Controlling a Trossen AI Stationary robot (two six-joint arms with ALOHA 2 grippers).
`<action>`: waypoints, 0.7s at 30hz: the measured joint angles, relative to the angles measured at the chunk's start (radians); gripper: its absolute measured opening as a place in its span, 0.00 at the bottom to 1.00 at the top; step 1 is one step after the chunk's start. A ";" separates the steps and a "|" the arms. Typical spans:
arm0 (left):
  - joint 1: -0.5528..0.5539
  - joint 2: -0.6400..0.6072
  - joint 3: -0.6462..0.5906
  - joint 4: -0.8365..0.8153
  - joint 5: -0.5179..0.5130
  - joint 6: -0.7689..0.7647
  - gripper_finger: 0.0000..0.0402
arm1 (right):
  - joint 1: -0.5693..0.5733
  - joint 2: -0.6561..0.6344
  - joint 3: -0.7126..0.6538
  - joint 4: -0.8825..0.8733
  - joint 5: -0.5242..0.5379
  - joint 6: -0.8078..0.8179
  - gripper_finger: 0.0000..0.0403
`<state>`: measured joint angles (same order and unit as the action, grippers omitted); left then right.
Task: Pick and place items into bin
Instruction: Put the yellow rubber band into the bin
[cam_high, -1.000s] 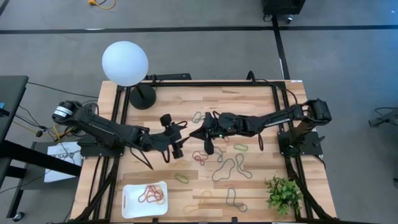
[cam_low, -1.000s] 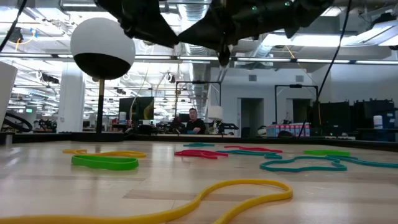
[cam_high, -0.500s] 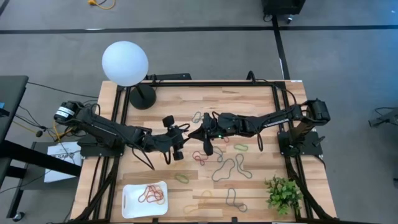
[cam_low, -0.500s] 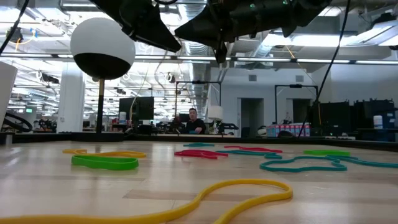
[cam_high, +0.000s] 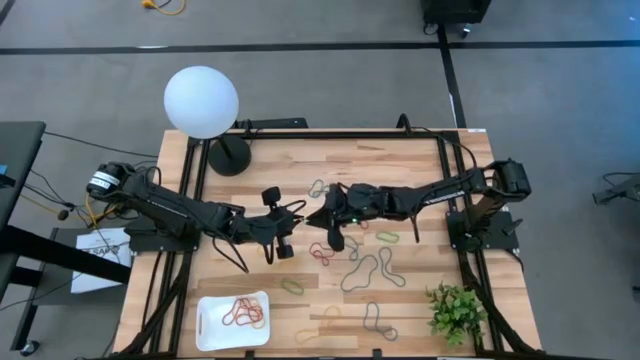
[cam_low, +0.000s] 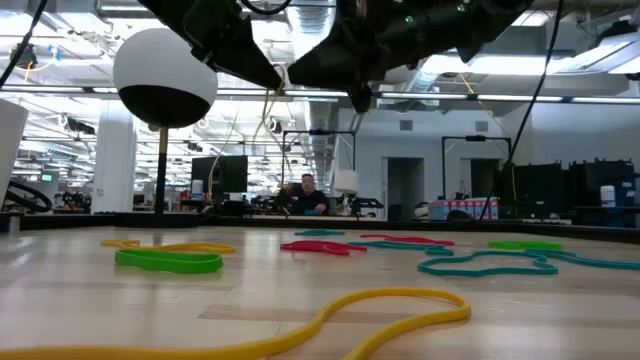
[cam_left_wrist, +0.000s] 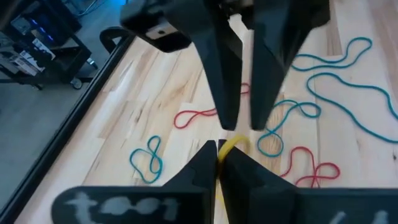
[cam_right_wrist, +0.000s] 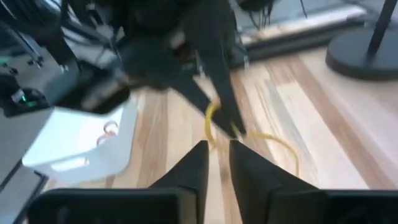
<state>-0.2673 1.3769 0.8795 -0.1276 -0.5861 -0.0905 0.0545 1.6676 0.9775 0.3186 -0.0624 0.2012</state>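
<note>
A yellow band (cam_left_wrist: 231, 144) is in mid-air over the middle of the table, between my two grippers, which meet tip to tip. My left gripper (cam_left_wrist: 217, 152) (cam_high: 298, 214) reaches in from the left and is shut on it. My right gripper (cam_right_wrist: 219, 148) (cam_high: 314, 214) reaches in from the right, its fingers a little apart. Several more bands, red (cam_high: 322, 252), teal (cam_high: 365, 270) and green (cam_high: 388, 237), lie flat on the wood. The white bin (cam_high: 208, 325) stands near the front left with red bands in it. My left gripper pinches a strand of the yellow band (cam_left_wrist: 226, 147) between its two fingertips. It comes slanting down from the table's left. The band is clear of the table and loops out from the tips (cam_right_wrist: 273, 142). My right gripper: I cannot tell whether its parted fingertips (cam_left_wrist: 227, 115) touch the band.
A white globe lamp (cam_high: 202, 102) stands at the far left corner. A green plant (cam_high: 455, 310) is at the near right corner. Black frame rails run along both table sides. A person (cam_low: 312, 195) sits far off in the room behind.
My left gripper has closed its fingers on the yellow band at the tips of my right gripper. Both arms have stayed where they were above the table's middle.
</note>
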 joint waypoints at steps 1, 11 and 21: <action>-0.004 0.000 0.000 0.000 0.001 -0.003 0.01 | 0.003 0.000 0.000 -0.018 0.000 0.000 0.17; -0.149 -0.061 0.222 -0.483 0.266 -0.231 0.00 | 0.039 -0.001 0.000 -0.169 0.000 0.000 0.21; -0.414 -0.061 0.261 -0.589 0.532 -0.641 0.00 | 0.035 0.003 0.000 -0.202 0.004 0.000 0.21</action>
<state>-0.6808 1.3159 1.1404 -0.7163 -0.0546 -0.7315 0.0895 1.6703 0.9771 0.1166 -0.0583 0.2014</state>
